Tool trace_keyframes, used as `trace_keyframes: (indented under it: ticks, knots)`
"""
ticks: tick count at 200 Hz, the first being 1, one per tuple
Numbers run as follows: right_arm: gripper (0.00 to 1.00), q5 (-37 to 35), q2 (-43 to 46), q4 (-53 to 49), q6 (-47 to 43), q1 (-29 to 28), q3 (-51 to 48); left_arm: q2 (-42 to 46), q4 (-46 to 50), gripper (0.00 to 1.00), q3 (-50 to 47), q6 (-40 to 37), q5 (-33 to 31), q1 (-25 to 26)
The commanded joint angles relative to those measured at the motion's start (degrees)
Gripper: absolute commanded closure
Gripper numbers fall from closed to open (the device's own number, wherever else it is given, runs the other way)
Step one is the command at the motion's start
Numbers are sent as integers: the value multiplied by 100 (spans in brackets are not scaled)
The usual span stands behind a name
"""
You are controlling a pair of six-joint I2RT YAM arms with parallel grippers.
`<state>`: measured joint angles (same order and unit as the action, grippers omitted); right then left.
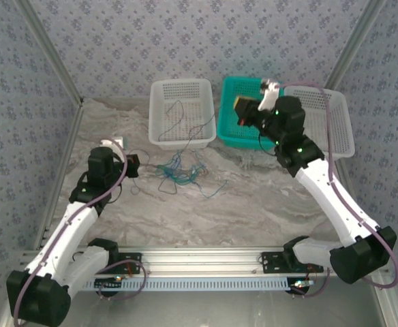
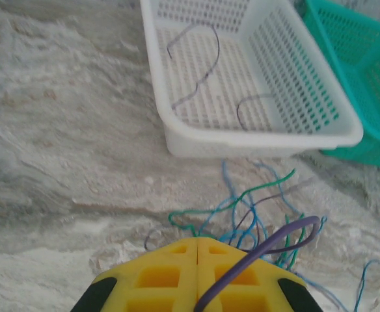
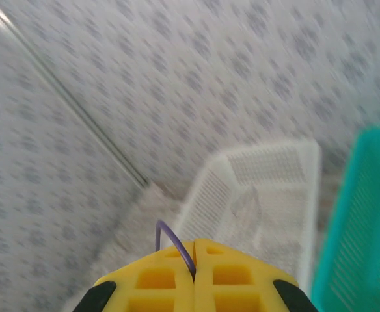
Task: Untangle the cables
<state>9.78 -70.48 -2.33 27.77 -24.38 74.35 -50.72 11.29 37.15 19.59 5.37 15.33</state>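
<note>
thin, floppy blue, green and purple cables [image 1: 182, 174] lie tangled on the marbled table [image 1: 267, 204], on the near side of the perforated white basket [image 1: 182, 112]. left gripper [image 2: 196, 242] closed beside them. right gripper [image 3: 194, 244] closed, pinching a purple wire [image 3: 176, 238] over the teal basket [image 1: 232, 133].

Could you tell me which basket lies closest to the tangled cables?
The left white basket, just behind the cables; the teal basket and other white basket sit farther right.
</note>
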Motion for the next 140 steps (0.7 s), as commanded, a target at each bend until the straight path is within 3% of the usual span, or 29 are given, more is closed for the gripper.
trace_keyframes:
  ticks: [1, 42, 68, 82, 108, 126, 140]
  knots:
    - [100, 520, -173, 70, 218, -57, 926, -226, -36, 100, -200, 65, -492, 338]
    - [100, -210, -291, -85, 208, 17, 2230, -164, 112, 100, -808, 851, -1716, 383]
    - [100, -1158, -25, -56, 323, 305, 2221, 340, 424, 100, -1173, 1257, -2450, 170]
    - [100, -1471, 159, -105, 694, 691, 2073, 684, 687, 100, -1256, 1408, -2298, -475]
    - [100, -1577, 444, -349, 1926, 1738, 1637, 1162, 803, 100, -1350, 1409, -1157, -2298]
    - [100, -1506, 593, -598, 2715, 2447, 1284, 1038, 742, 100, -1245, 1255, -442, -3348]
    - [100, -1508, 702, -868, 3028, 2819, 1031, 763, 687, 100, -1119, 1296, -111, -3830]
